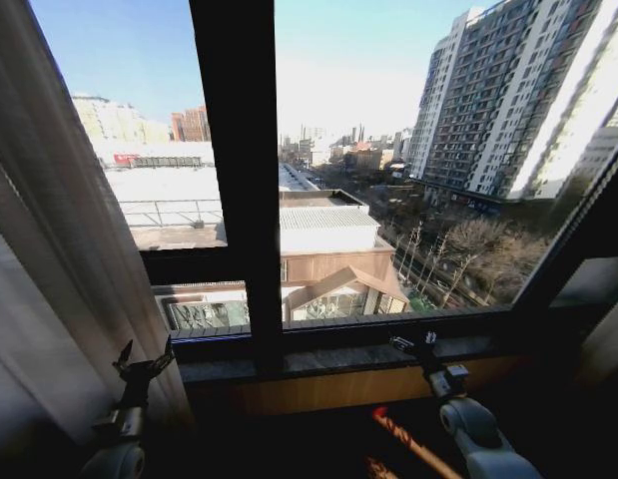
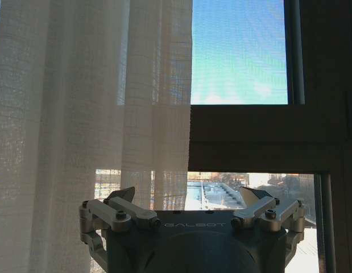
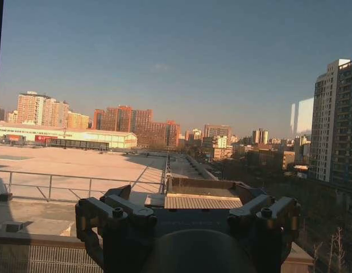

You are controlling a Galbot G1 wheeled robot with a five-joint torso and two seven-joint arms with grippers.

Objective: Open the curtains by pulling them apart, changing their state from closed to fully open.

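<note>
A sheer white pleated curtain (image 1: 49, 249) hangs gathered at the left side of the window, and the glass to its right is uncovered. In the left wrist view the same curtain (image 2: 79, 125) covers the half of the window beside my left gripper (image 2: 188, 196), which is open and apart from the fabric. From the head view, my left gripper (image 1: 144, 361) stands low, just beside the curtain's inner edge. My right gripper (image 1: 415, 344) is open at the sill, right of centre, holding nothing. The right wrist view shows my right gripper (image 3: 182, 193) facing bare glass.
A thick dark window post (image 1: 239, 170) stands upright in the middle, with a cross bar (image 1: 338, 324) below. A stone sill (image 1: 328, 359) runs under the glass. Below it lies an orange strip (image 1: 408, 439). The right edge of the window bay is dark.
</note>
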